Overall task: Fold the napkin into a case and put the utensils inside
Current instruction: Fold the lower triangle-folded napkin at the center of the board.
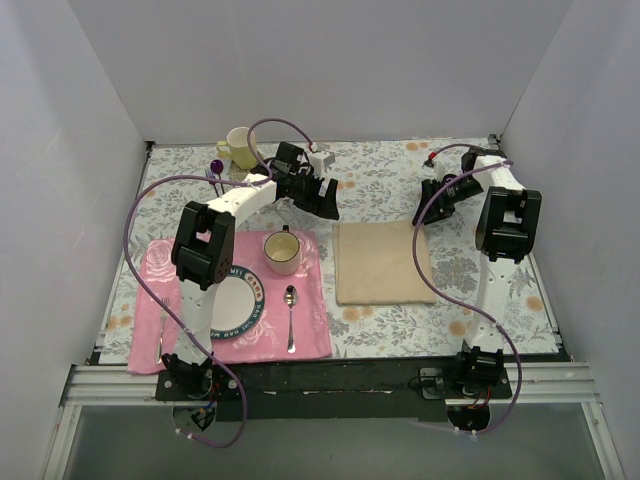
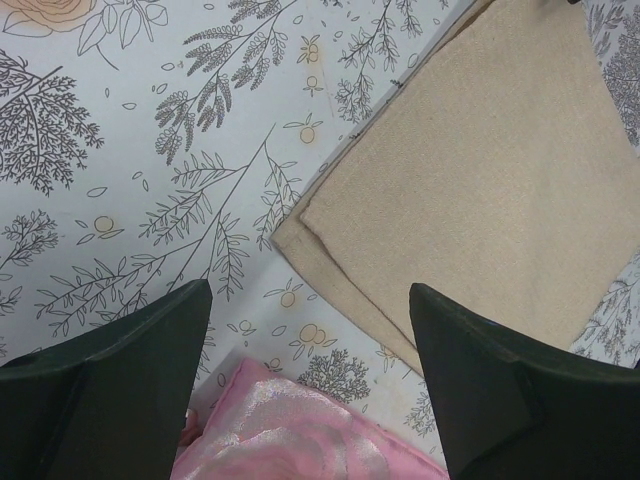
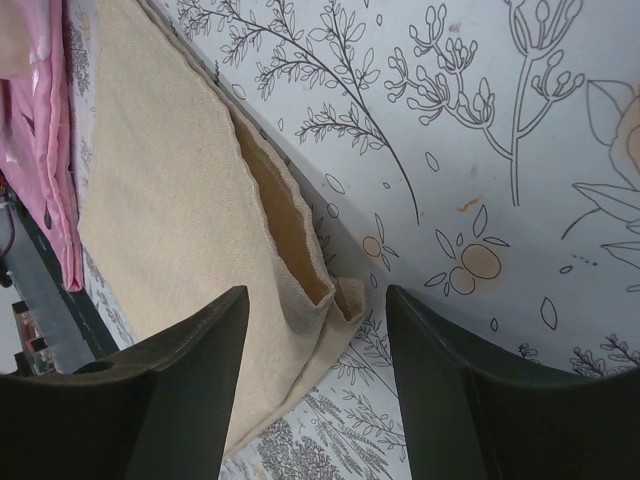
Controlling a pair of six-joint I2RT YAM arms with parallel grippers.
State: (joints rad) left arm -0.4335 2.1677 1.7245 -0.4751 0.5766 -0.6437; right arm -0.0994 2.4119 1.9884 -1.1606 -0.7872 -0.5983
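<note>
Hovering above the napkin's far corners, the left claw and right claw are both open, the left one wider, gripping nothing, seemingly lining up to fold it.

— Where's the napkin?
— Flat on the tabletop, centre-right: plain beige-tan cloth, folded into a layered rectangle.
— Edges tidy?
— Mostly. At one corner the layers gape apart, slightly curled.

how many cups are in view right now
2: a yellow mug near the far left corner of the tablecloth, and a cream cup on the pink placemat beside the plate. More may be hidden.
</note>
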